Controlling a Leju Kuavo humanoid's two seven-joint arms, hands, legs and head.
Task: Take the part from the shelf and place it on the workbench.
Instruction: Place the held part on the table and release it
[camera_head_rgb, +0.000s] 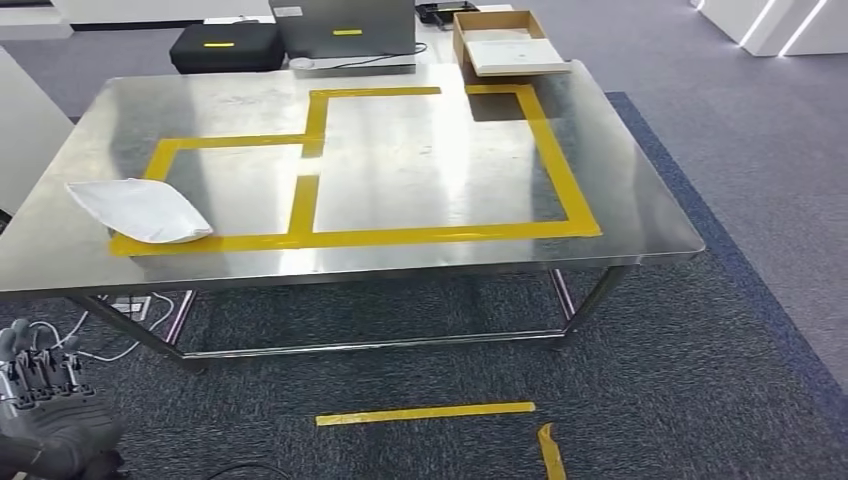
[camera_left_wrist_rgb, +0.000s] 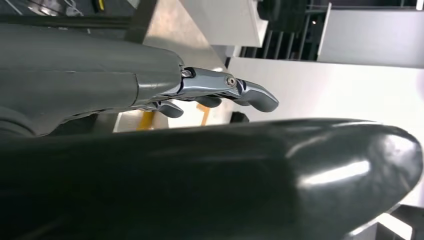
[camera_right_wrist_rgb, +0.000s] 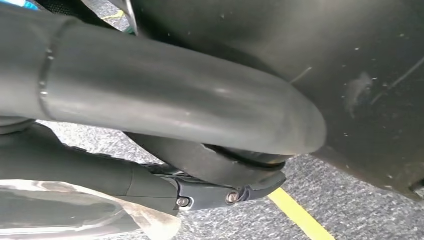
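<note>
The steel workbench, marked with yellow tape rectangles, stands ahead of me. A white pointed part lies on its left side, over the tape line. My left hand hangs low at my left, short of the bench, with its fingers straight, apart and holding nothing. My right hand hangs over the carpet with its fingers curled. A pale glossy part with a pointed corner sticks out under those fingers, and the hand seems to grip it.
At the bench's far edge sit a black case, a grey laptop-like box and an open cardboard box. Cables lie on the carpet under the left legs. Yellow tape strips mark the floor before the bench.
</note>
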